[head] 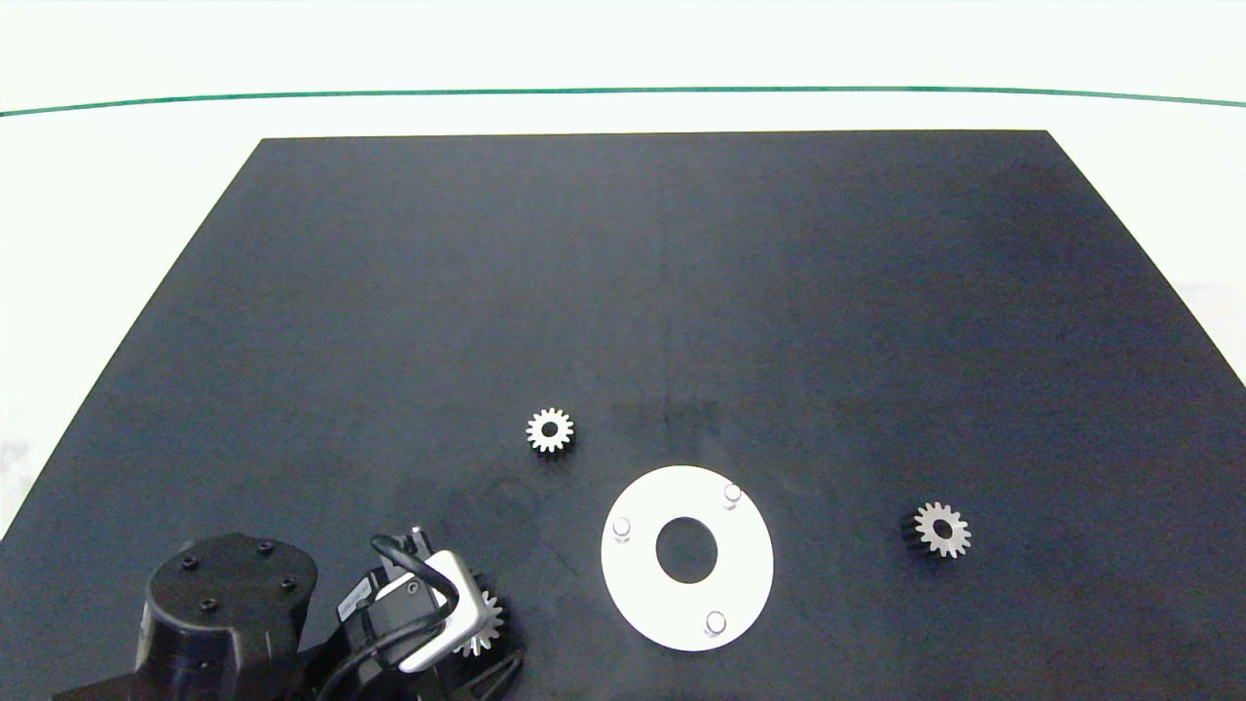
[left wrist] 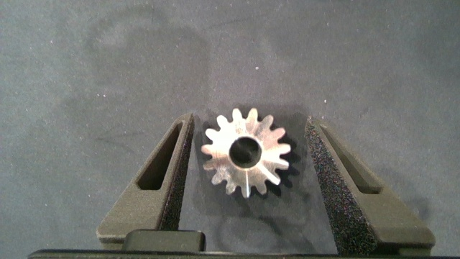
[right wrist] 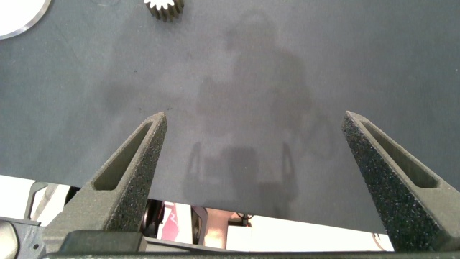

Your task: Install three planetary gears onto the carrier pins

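Surface: a flat matt black mat (head: 389, 292) on a white table (head: 117, 195).
Left tool (left wrist: 248, 155): low at the mat's near left corner, its grey wedge-shaped fingers (left wrist: 162, 180) with grainy pads spread apart on either side of one gear, not touching it.
Gear at left tool (left wrist: 246, 151): bright metal, pointed teeth, round bore, lying flat on the mat.
Second gear (head: 550, 430): flat, near the middle of the mat, just beyond the disc's far left side.
Third gear (head: 941, 531): flat, toward the right edge, well apart from the disc.
Disc (head: 642, 574): smooth white ring with a large round hole, toward the near edge.
Carrier pins (head: 732, 494): three short pale studs, all bare.
Right tool (right wrist: 255, 180): over the mat's near edge, fingers wide apart, empty.
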You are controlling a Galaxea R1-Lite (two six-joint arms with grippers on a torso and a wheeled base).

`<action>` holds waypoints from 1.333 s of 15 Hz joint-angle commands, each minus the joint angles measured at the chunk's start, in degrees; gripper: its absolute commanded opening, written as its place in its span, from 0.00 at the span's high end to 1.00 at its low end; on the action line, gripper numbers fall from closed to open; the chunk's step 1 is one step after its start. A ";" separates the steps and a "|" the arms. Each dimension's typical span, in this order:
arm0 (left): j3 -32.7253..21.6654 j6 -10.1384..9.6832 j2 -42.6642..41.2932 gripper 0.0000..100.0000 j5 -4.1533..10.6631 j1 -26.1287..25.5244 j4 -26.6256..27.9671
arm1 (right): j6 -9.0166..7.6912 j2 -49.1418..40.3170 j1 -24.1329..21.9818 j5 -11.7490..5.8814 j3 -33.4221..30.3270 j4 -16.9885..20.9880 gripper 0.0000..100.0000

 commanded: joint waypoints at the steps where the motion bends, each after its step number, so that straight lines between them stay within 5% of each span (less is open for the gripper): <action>1: 0.82 0.19 -0.87 0.40 -0.83 0.30 -0.30 | -0.07 -0.07 -0.01 -0.13 0.06 0.12 0.00; 20: 0.91 0.11 -0.43 0.79 -1.01 -0.23 -1.18 | -0.24 0.10 -0.10 -0.22 -0.11 0.03 0.00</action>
